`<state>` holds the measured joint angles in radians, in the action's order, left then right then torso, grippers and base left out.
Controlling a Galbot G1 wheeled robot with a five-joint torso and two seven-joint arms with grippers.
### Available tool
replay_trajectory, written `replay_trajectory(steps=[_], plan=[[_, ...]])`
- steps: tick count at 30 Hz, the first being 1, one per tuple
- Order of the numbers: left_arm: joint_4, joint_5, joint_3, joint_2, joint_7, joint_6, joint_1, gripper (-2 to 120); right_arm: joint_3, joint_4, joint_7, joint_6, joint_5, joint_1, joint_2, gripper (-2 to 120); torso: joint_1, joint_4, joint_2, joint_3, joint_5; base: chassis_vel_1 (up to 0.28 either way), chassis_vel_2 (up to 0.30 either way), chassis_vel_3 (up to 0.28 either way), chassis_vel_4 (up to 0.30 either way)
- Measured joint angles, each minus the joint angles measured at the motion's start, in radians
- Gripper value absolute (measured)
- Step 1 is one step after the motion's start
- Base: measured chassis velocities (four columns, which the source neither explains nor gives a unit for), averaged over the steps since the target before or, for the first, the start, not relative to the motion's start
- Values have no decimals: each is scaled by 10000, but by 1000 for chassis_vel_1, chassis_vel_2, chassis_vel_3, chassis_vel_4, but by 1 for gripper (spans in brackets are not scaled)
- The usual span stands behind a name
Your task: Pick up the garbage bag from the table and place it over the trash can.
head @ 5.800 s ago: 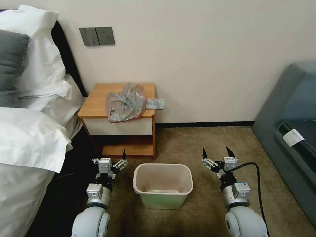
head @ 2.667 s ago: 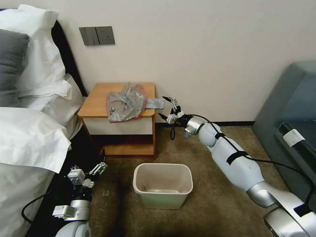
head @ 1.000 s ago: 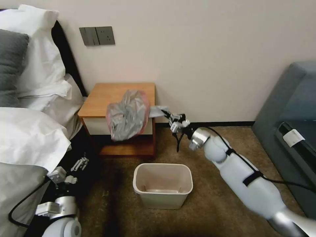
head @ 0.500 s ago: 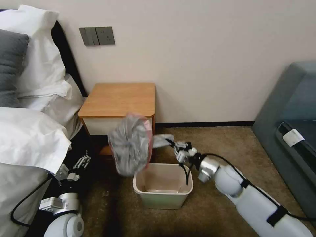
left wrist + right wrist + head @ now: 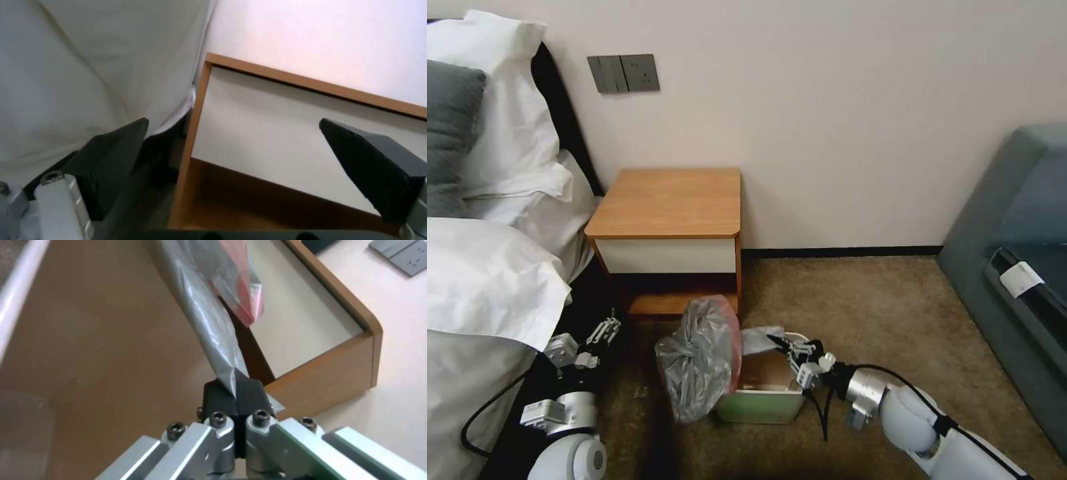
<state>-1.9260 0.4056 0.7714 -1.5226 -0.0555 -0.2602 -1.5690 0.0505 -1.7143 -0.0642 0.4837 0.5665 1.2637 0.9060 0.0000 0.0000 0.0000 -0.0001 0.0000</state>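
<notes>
At the far left the bed (image 5: 480,267) with its white bedding and pillows (image 5: 500,87) presses close beside my left arm, which is parked low by the bed's edge; my left gripper (image 5: 602,331) hangs there with its two black fingers (image 5: 116,156) spread wide and nothing between them, and from its wrist I see the white drawer front of the table (image 5: 674,200) just ahead and the white sheet to one side. A grey switch and socket panel (image 5: 624,73) sits on the wall above; I can read no lettering on it or anywhere else. The table's wooden top is bare. In front of it, on the brown carpet (image 5: 860,300), the garbage bag (image 5: 700,360) hangs bunched and crinkled over the left side of the trash can (image 5: 760,403), its pinkish-red edge facing the bin's opening and its bulk covering the bin's left wall down toward the floor. A thin grey tail of the bag stretches across the bin's mouth to my right gripper (image 5: 776,342), whose fingers are pinched tight together on that strip of plastic; the right wrist view shows the film caught in the closed black tips, with the bin's beige inner wall beneath. My right arm reaches in from the lower right, its black cable looping below the wrist. Farther right stands a grey-blue sofa (image 5: 1014,220) bearing a small white tag (image 5: 1020,279) too small to read.
</notes>
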Motion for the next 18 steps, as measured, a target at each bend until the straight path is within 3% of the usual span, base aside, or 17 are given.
replay_trajectory(steps=[7,9,16,18], plan=[[54,-124,-49,-6,7,-6,28,97,124,-68,32,69,-66,102,-29,5,0,1,0,0,1,0,0,0,0],[84,-182,-75,-3,7,-6,42,97,142,-182,-100,58,-357,101,-174,18,0,1,0,1,0,0,0,0,0],[185,-304,-133,137,7,86,-4,97,228,-449,-249,-99,-866,200,-529,38,0,0,0,0,1,0,0,0,0],[225,-331,-178,215,-1,173,-20,97,423,-660,-359,-105,-1022,308,-732,50,0,1,0,1,0,0,0,0,0]])
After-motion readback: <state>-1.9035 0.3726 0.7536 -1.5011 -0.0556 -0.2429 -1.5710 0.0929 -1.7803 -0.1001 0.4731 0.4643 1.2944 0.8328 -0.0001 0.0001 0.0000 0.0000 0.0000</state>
